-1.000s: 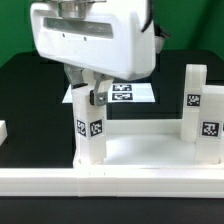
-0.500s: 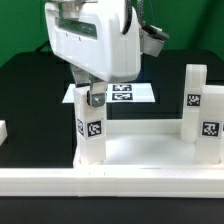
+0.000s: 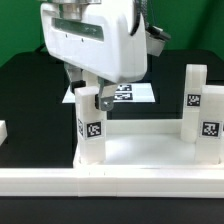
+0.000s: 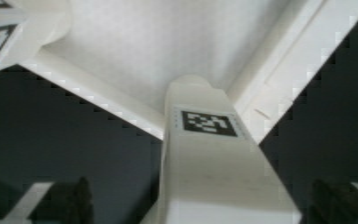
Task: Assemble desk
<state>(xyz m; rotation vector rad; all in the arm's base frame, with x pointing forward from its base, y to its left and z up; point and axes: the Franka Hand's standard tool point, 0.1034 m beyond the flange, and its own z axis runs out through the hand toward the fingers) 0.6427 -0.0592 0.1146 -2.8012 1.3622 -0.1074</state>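
Note:
The white desk tabletop (image 3: 150,150) lies upside down like a tray. A white square leg (image 3: 92,135) with tags stands upright in its corner at the exterior view's left. My gripper (image 3: 92,100) hangs over this leg's top, open, one finger on each side. In the wrist view the leg (image 4: 208,150) runs up the middle between the dark fingertips (image 4: 69,200), with a gap on both sides, and the tabletop's inside (image 4: 176,40) lies beyond it. Two more tagged legs (image 3: 195,100) (image 3: 210,130) stand at the exterior view's right.
The marker board (image 3: 130,93) lies flat on the black table behind the tabletop. A small white part (image 3: 3,130) shows at the left edge of the exterior view. The tabletop's front wall (image 3: 110,182) runs along the near side.
The jaws have opened and let go of the leg at the exterior view's left. The leg stays upright in its corner. The hand has barely shifted.

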